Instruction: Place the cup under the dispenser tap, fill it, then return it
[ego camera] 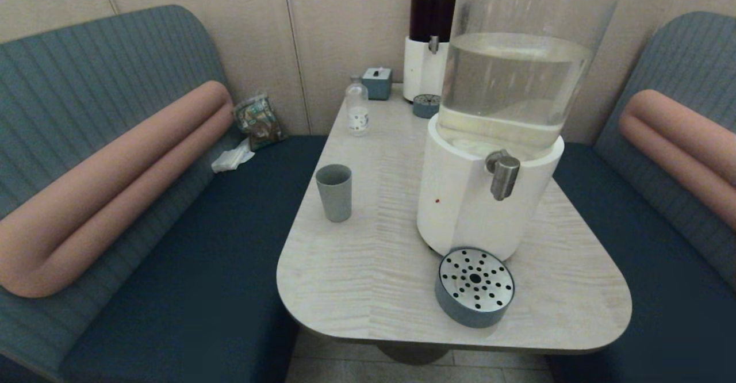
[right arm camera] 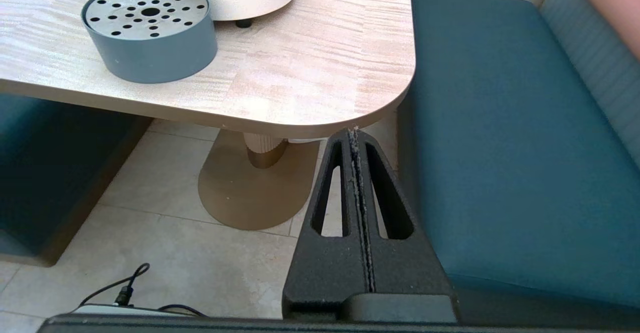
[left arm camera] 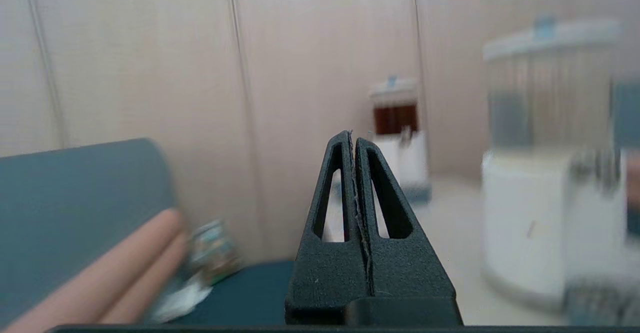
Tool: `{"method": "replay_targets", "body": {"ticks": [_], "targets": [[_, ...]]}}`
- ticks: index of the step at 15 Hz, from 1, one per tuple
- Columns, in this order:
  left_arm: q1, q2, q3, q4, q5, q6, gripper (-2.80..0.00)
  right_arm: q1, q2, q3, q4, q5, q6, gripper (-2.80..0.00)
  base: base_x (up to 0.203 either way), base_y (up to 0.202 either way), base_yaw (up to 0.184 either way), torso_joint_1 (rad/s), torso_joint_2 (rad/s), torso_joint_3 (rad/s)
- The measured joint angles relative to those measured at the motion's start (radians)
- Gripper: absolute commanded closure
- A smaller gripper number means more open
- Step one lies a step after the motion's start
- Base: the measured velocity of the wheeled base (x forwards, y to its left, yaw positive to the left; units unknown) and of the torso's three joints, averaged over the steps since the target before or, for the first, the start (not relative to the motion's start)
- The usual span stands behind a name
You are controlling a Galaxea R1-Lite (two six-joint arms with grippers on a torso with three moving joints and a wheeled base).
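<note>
Head view: matte tapered cup [ego camera: 334, 192]

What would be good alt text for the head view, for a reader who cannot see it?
A grey-blue cup stands alone on a pale wooden table, left of a big clear-tank dispenser whose steel tap hangs above a round perforated drip tray. Behind stand a small bottle and a dark-liquid dispenser; no gripper shows.

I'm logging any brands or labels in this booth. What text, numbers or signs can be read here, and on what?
No text can be read.
Small clear bottle: white label with dark marks, too small to read.
Printed packet on the bench: colourful pattern, no words legible.
Cup, big dispenser, its tap, dark-liquid dispenser, small grey box: no visible markings.
</note>
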Motion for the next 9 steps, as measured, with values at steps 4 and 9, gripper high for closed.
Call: {"method": "replay_targets", "body": {"ticks": [4, 9], "targets": [[0.034, -0.192, 0.006, 0.429, 0.043, 0.068, 0.00, 0.000, 0.000, 0.001, -0.001, 0.000, 0.000, 0.00, 0.000, 0.000, 0.000, 0.000, 0.00, 0.000], [0.043, -0.234, 0.000, 0.978, 0.131, 0.091, 0.00, 0.000, 0.000, 0.001, -0.001, 0.000, 0.000, 0.00, 0.000, 0.000, 0.000, 0.000, 0.00, 0.000]]}}
